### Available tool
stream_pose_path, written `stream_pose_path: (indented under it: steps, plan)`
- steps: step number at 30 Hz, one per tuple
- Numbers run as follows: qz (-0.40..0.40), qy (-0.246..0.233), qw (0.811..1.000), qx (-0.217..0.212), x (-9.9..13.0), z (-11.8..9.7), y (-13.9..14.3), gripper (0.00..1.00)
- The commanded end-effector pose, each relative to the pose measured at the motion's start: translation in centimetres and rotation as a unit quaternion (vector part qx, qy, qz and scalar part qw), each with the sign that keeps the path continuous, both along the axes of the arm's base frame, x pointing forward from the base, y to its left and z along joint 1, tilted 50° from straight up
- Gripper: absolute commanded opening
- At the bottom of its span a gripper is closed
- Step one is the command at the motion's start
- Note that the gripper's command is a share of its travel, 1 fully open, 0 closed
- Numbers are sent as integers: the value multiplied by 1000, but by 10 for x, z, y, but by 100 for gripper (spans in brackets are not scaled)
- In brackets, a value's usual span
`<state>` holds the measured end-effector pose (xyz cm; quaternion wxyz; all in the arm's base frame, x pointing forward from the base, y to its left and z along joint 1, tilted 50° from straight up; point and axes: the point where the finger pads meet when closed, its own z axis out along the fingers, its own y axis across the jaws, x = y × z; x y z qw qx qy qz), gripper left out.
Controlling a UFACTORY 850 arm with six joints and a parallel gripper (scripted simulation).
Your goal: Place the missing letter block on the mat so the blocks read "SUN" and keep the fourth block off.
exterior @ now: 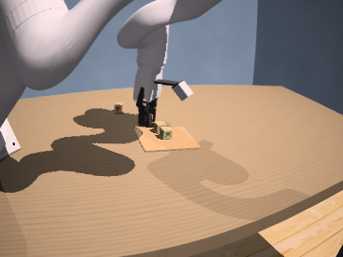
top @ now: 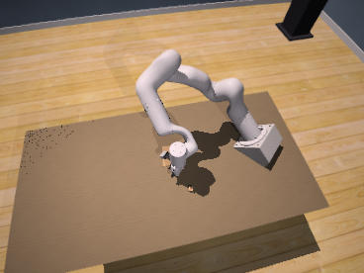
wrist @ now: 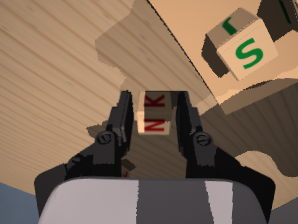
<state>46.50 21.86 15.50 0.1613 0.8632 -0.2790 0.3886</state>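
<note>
My gripper is open, its fingers low on either side of a block with red letters. Narrow gaps show on both sides of that block. It is beside the mat, with faces lettered K and N. On the mat, a block with a green S stands near the edge nearest the gripper. Another green-lettered block stands beside it; its top letter is not readable. A fourth block lies off the mat.
The wooden table carries the mat and the robot base. The arm's shadow falls across the table around the gripper and the fourth block. The arm hides most of the mat in the top view.
</note>
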Motion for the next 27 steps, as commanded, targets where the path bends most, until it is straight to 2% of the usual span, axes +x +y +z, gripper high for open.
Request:
stream_pose_path:
  steps: [1,12,13,27]
  plan:
    - [0,0,1000,0,0,0,1,42]
    - [0,0,1000,0,0,0,1,42]
    - [0,0,1000,0,0,0,1,21]
    - [0,0,1000,0,0,0,1,21]
